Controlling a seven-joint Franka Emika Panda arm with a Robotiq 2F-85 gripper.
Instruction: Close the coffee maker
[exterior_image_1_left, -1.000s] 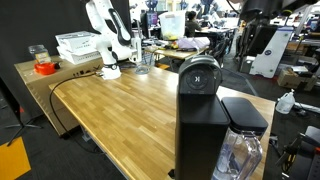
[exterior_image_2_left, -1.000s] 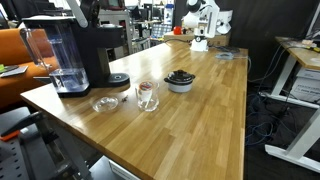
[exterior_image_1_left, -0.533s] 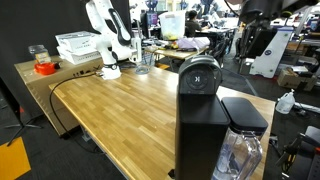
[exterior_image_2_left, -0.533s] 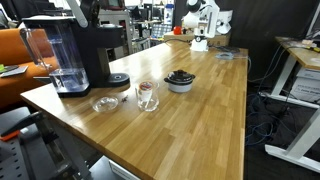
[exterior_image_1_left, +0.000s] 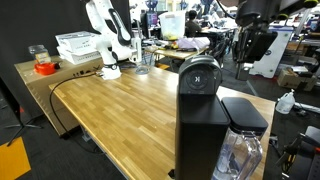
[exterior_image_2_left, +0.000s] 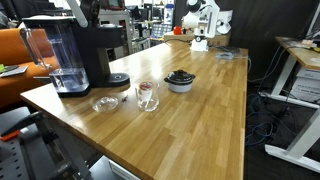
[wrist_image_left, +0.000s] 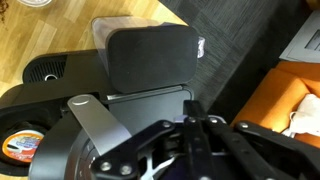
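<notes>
The coffee maker (exterior_image_1_left: 200, 115) is a tall black box at the near right of the wooden table. Its rounded top with the round dark emblem (exterior_image_1_left: 200, 80) is tilted up and faces the camera. Its clear water tank (exterior_image_1_left: 240, 152) stands beside it. In an exterior view it stands at the far left (exterior_image_2_left: 88, 50). My gripper (exterior_image_1_left: 250, 28) hangs in the air above and behind the machine. In the wrist view the gripper (wrist_image_left: 190, 128) is shut and empty, above the machine's black top (wrist_image_left: 120, 105) and the tank's black cap (wrist_image_left: 150, 55).
A glass cup (exterior_image_2_left: 147, 95), a small glass dish (exterior_image_2_left: 104, 103) and a grey bowl (exterior_image_2_left: 180, 80) sit on the table near the machine. A white robot arm (exterior_image_1_left: 105, 40) stands at the table's far end, with white trays (exterior_image_1_left: 78, 45) next to it.
My gripper has come slightly nearer to the coffee maker. The machine and the table things have not moved.
</notes>
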